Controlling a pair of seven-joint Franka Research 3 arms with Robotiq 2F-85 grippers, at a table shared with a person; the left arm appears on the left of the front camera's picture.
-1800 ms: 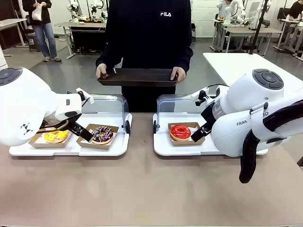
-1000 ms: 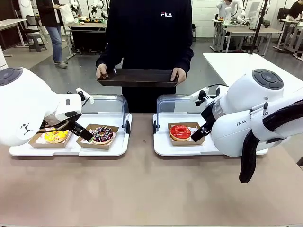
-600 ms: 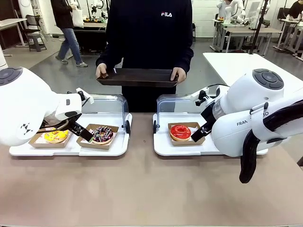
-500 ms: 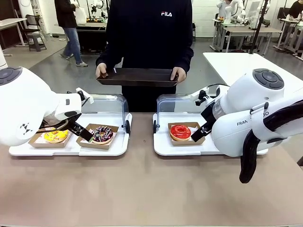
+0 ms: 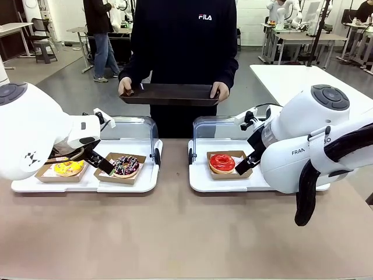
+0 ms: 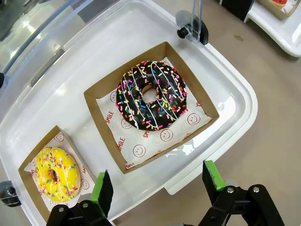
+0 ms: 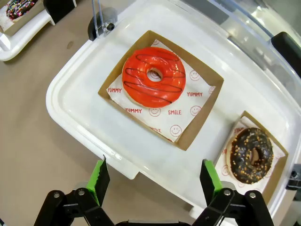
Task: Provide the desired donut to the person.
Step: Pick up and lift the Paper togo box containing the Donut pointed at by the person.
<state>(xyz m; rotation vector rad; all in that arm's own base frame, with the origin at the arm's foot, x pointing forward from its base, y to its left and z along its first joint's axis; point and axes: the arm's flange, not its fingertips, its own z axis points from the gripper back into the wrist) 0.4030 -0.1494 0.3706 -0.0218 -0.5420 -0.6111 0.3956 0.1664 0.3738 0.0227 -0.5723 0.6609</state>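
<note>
The right gripper (image 7: 153,181) stands spread wide and empty; the red-glazed donut (image 7: 154,76), striped with dark drizzle, lies boxed just beyond its fingers. The left gripper (image 6: 155,186) is spread too, with the chocolate sprinkled donut (image 6: 151,94) beyond its fingertips. The person (image 5: 183,41) holds a dark tray (image 5: 169,93).

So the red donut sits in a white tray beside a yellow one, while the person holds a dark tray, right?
Not quite. The right wrist view shows the red donut sharing its white tray with a chocolate donut, not a yellow one. The person does hold a dark tray.
</note>
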